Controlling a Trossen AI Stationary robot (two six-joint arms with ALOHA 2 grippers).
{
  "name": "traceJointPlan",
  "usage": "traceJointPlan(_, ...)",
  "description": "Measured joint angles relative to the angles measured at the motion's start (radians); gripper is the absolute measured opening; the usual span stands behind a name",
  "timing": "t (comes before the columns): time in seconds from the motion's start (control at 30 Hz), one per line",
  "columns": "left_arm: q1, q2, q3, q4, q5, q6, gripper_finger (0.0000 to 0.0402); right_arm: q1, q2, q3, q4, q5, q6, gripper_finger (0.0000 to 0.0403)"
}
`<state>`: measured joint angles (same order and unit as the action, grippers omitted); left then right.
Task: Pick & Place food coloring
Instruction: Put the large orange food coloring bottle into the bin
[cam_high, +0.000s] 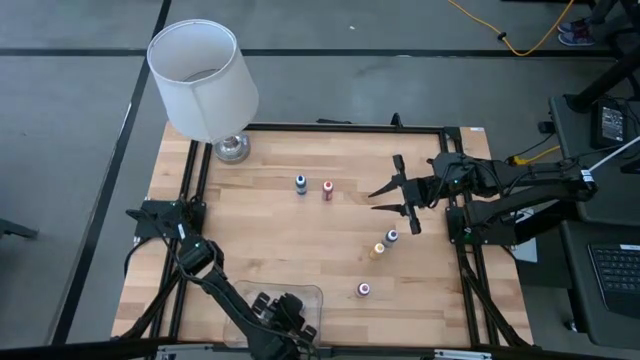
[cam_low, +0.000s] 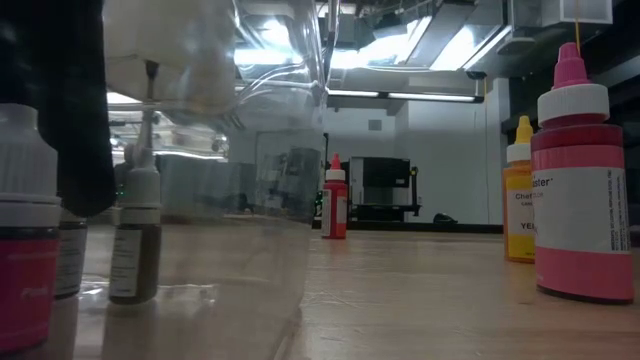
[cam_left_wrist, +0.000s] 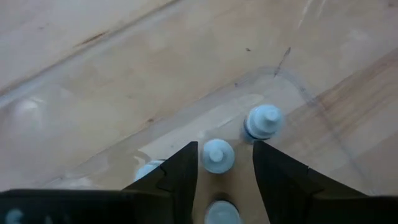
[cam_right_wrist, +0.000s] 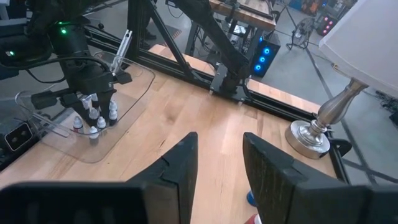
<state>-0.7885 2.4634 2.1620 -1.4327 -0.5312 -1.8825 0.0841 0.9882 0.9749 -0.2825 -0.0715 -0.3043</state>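
The left gripper (cam_left_wrist: 225, 180) hangs low inside a clear tray (cam_high: 312, 296), its jaws apart around a pale-capped food coloring bottle (cam_left_wrist: 217, 155), with more bottles just beside its tips; this looks like the picking step, so next it should close on the bottle. The right gripper (cam_high: 395, 198) waits spread and empty over the table (cam_high: 260, 215), loose bottles (cam_high: 385, 242) just beyond its fingertips. The nearest label's writing is cut off.

Low view, legible text is partial only. Yellow bottle (cam_low: 519, 203), right side: label shows "YE", cut off at its edge, with a line above starting "Che". Pink bottle (cam_low: 583, 190), far right, near: white label shows "ster", start of the word hidden. Other bottle labels: print too small to read.
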Motion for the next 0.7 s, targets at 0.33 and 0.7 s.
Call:
traceJointPlan(0.33, 0.003, 0.000, 0.000, 0.000, 0.009, -0.012, 0.0132, 0.000, 0.000, 0.000, 0.000, -0.005, -0.039, 0.0129)
traceJointPlan(0.7, 0.010, -0.032, 0.011, -0.042, 0.004, -0.024, 0.0157, 0.000, 0.000, 0.000, -0.006, -0.009, -0.079, 0.0129)
